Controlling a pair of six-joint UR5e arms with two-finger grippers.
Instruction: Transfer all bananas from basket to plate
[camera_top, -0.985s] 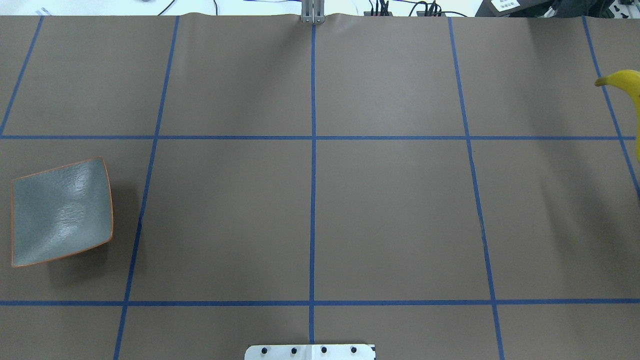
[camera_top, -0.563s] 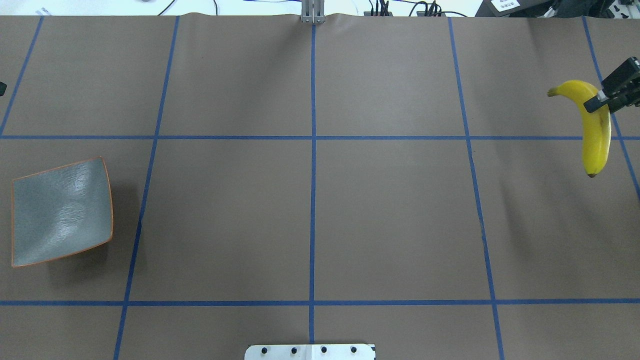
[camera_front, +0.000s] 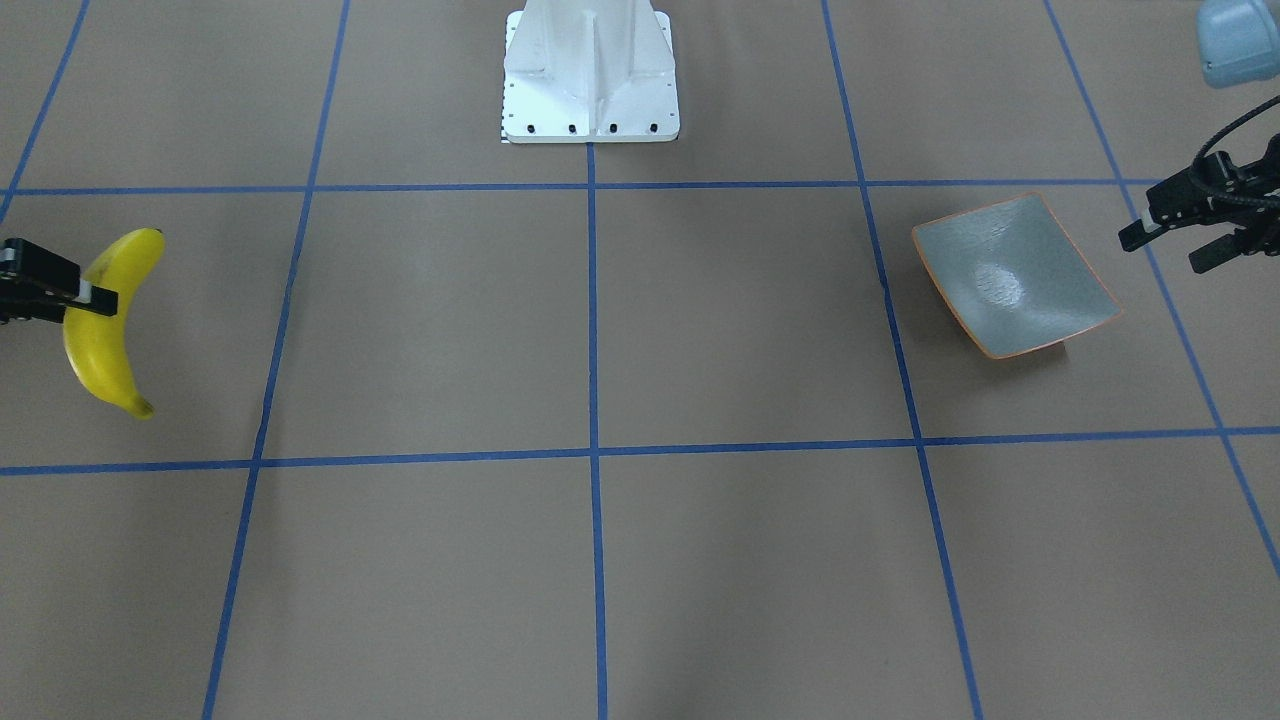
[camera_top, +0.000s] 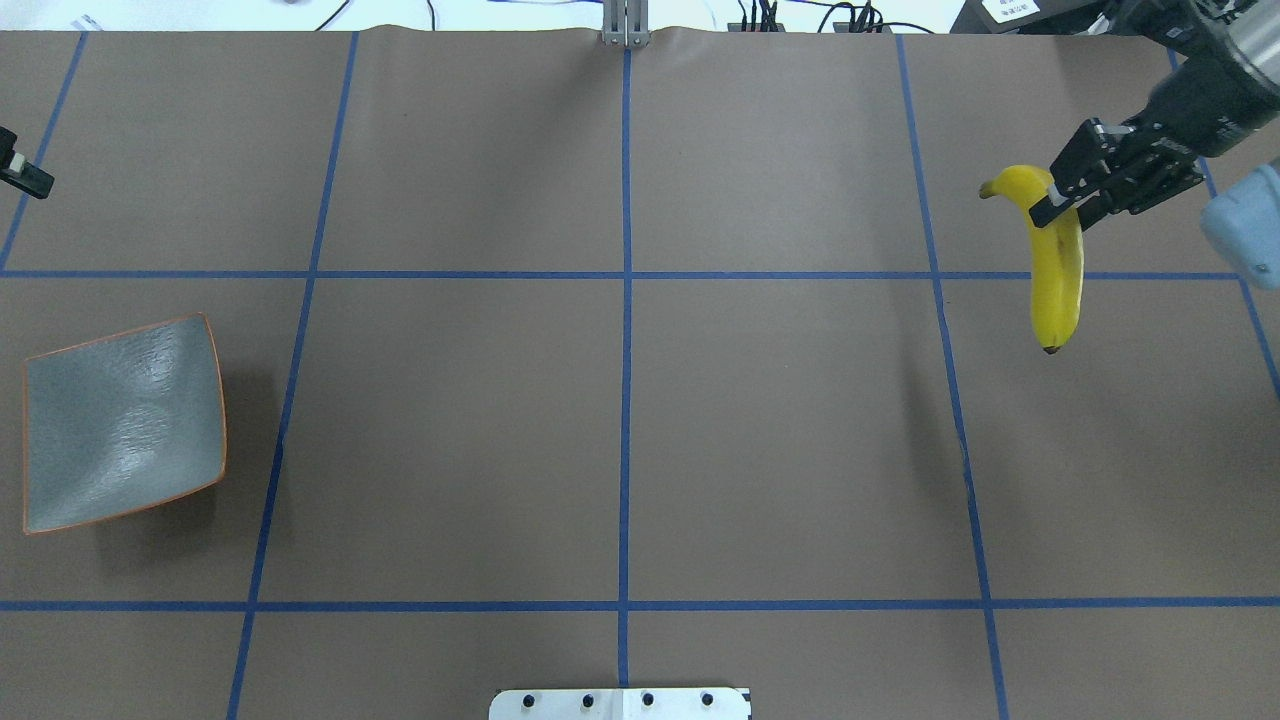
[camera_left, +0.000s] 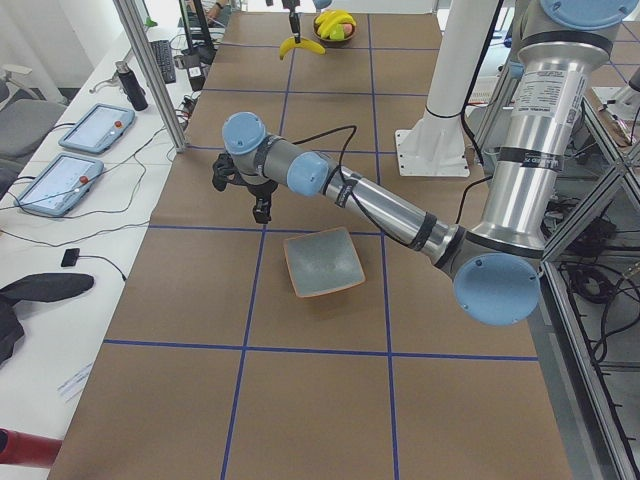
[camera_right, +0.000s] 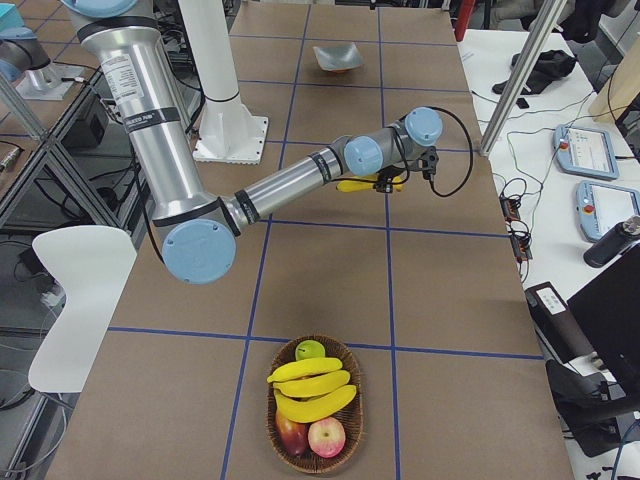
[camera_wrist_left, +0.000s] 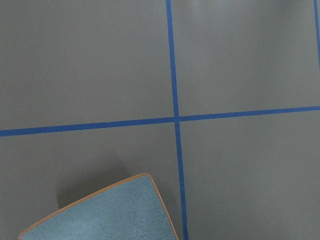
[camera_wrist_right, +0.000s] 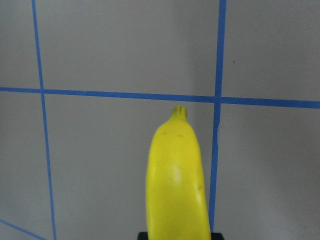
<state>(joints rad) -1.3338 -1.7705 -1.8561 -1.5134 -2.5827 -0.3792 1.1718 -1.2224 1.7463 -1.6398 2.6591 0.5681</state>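
My right gripper (camera_top: 1062, 203) is shut on the upper part of a yellow banana (camera_top: 1060, 280) and holds it above the table's right side; the banana (camera_front: 98, 345) hangs down from the fingers, and the right wrist view shows it (camera_wrist_right: 176, 190) over bare table. The wicker basket (camera_right: 356, 420) at the table's right end holds three more bananas (camera_right: 312, 390). The grey-green plate (camera_top: 120, 425) with an orange rim lies bare at the left. My left gripper (camera_front: 1165, 250) hovers open beside the plate (camera_front: 1015, 275), with nothing between its fingers.
Red apples (camera_right: 325, 435) and a green one (camera_right: 310, 350) also lie in the basket. The white robot base (camera_front: 590, 80) stands at the table's near middle edge. Blue tape lines cross the brown table. Tablets (camera_left: 95, 125) and cables lie on the side desk.
My right gripper has carried the banana leftward, further into the overhead view. The tip of my left gripper has come in at that view's left edge. The plate has not moved.
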